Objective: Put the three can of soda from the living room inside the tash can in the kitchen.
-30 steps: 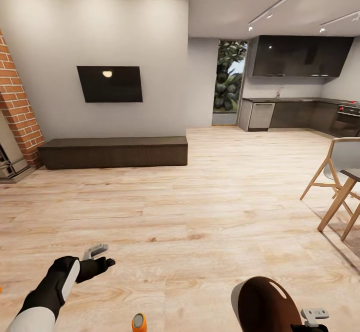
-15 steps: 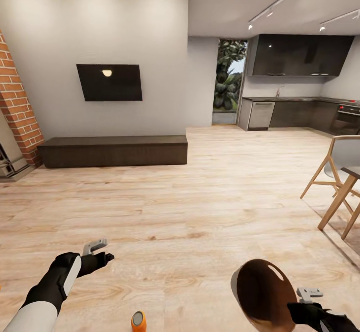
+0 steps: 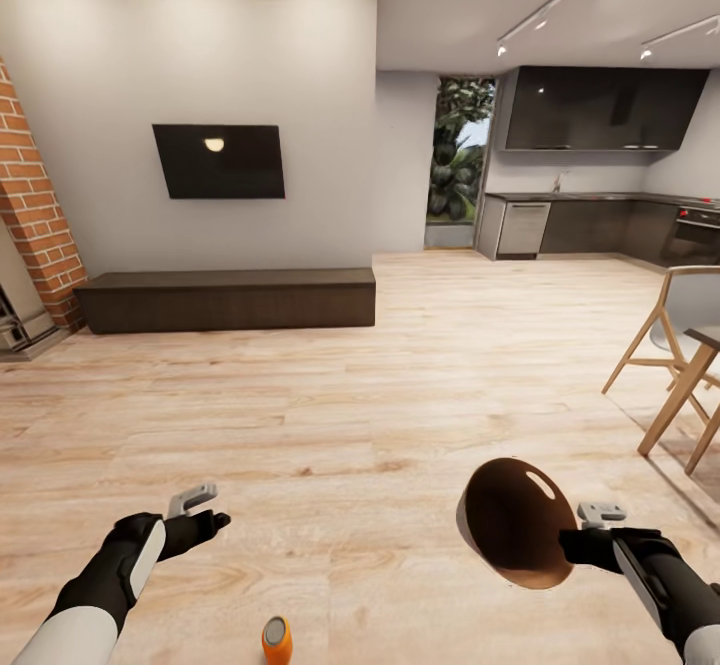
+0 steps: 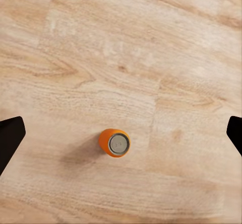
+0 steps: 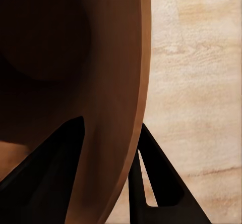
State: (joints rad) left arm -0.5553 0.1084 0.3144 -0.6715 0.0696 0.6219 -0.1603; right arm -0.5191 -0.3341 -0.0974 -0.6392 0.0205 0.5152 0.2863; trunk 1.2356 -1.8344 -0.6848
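Observation:
An orange can of soda [image 3: 277, 638] stands upright on the wood floor at the near edge of the head view, between my two arms. The left wrist view looks straight down on this can of soda [image 4: 114, 142], with my dark fingertips [image 4: 10, 139] spread wide at either side of it and well above it. My left gripper [image 3: 205, 511] hangs open to the left of the can. My right gripper [image 3: 572, 535] is shut on the rim of the tash can [image 3: 513, 522], held off the floor and tipped, copper-brown inside showing. The rim [image 5: 108, 168] sits between the two fingers.
The long dark bench [image 3: 230, 300], black TV [image 3: 218, 160] and brick chimney [image 3: 35, 215] line the far left wall. Kitchen cabinets [image 3: 600, 228] stand at the back right. A wooden chair [image 3: 670, 365] and table leg stand at the right edge. Open plank floor lies ahead.
My right arm has risen into view, moving the tash can forward, away from me. The left gripper has barely moved. The orange can has stayed in place.

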